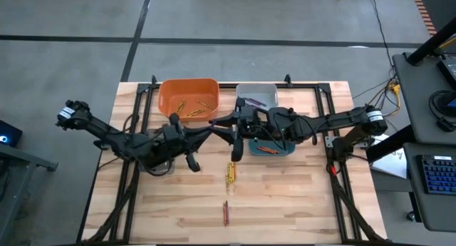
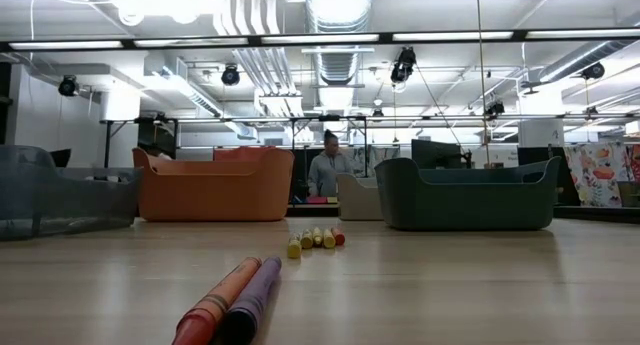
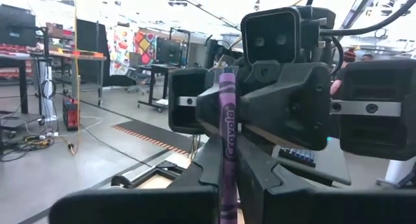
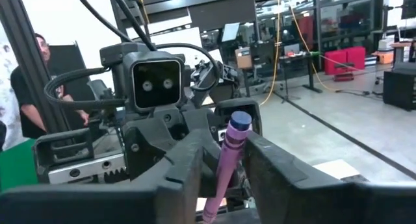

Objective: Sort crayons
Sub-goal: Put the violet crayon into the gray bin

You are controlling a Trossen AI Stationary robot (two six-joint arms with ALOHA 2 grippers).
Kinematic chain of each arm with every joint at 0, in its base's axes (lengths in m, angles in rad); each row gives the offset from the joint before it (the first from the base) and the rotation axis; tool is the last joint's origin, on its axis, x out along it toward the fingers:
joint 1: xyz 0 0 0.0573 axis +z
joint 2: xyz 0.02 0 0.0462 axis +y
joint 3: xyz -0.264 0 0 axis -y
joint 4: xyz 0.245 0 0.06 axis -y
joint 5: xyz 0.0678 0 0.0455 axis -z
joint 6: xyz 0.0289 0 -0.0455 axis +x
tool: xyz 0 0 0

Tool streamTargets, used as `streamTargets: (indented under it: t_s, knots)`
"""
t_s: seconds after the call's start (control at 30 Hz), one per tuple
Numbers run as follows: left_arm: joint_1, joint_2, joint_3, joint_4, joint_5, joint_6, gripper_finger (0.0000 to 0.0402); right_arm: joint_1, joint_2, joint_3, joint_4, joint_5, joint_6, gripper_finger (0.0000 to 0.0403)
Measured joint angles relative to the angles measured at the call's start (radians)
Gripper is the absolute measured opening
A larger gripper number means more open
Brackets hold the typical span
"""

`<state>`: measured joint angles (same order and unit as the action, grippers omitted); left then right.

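Standing upright between both jaws, apparently: purple crayon (image 3: 227,120).

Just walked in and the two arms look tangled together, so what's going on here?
It's a handover in a crayon sort. The two grippers meet in mid-air above the bins, a purple crayon between them: the left gripper is shut on it, and the right gripper has its fingers around the other end. More crayons lie on the table.

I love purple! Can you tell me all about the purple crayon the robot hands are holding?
The purple crayon has a paper wrapper with black Crayola lettering and a rounded, darker flat end. It is up in the air between the two arms, standing roughly upright. The left hand is shut on one end, while the right hand has its fingers on either side of the other end.
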<state>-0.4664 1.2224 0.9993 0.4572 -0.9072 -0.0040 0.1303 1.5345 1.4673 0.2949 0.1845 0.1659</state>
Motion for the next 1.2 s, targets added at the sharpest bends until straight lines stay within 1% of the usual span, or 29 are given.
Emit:
streamTargets:
  t_s: [0.13,0.2,0.4,0.47,0.53,0.63,0.7,0.73,0.8,0.87,0.9,0.97,1.07,1.2]
  knots:
    - [0.0,-0.003,0.0,0.0,-0.003,0.006,0.0015,-0.002,0.0,0.0,0.002,0.002,-0.007,0.0049]
    - [0.0,-0.003,0.0,-0.001,-0.025,-0.002,0.0024,-0.005,-0.001,0.0,0.001,0.002,-0.008,0.0023]
    - [0.0,-0.009,0.0,-0.001,-0.049,-0.023,0.0066,-0.027,-0.012,0.0,-0.022,-0.002,-0.005,0.0018]
    - [0.0,-0.013,0.0,-0.001,-0.059,-0.023,0.0084,-0.043,-0.028,0.0,-0.075,-0.005,-0.011,0.0018]
    - [0.0,-0.021,0.0,-0.004,-0.102,-0.023,0.0101,-0.076,-0.049,0.0,-0.165,-0.004,-0.005,0.0017]
    - [0.0,-0.042,0.0,-0.02,-0.156,-0.022,0.0122,-0.156,-0.081,0.001,-0.38,-0.001,0.022,0.0017]
    - [0.0,-0.057,0.0,-0.034,-0.159,-0.02,0.0132,-0.223,-0.085,0.002,-0.561,0.017,0.023,0.0017]
    - [0.0,-0.062,0.0,-0.039,-0.158,-0.02,0.0136,-0.258,-0.082,0.002,-0.664,0.05,0.023,0.0016]
    - [0.002,-0.072,0.0,-0.039,-0.159,-0.018,0.014,-0.33,-0.059,-0.005,-0.836,0.151,0.009,0.0016]
    - [0.003,-0.076,0.0,-0.038,-0.159,-0.012,0.0141,-0.407,-0.028,-0.022,-0.953,0.245,0.005,0.0016]
    - [0.004,-0.076,0.0,-0.038,-0.159,-0.011,0.0141,-0.451,-0.012,-0.031,-0.986,0.263,0.003,0.0016]
    - [0.004,-0.074,0.0,-0.039,-0.159,-0.011,0.0141,-0.533,0.019,-0.052,-0.984,0.25,-0.004,0.0016]
    - [0.006,-0.068,0.0,-0.039,-0.16,-0.012,0.0142,-0.633,0.068,-0.077,-0.968,0.17,-0.009,0.0016]
    - [0.011,-0.063,0.0,-0.039,-0.165,-0.031,0.0142,-0.701,0.143,-0.081,-0.969,0.092,-0.019,0.0015]
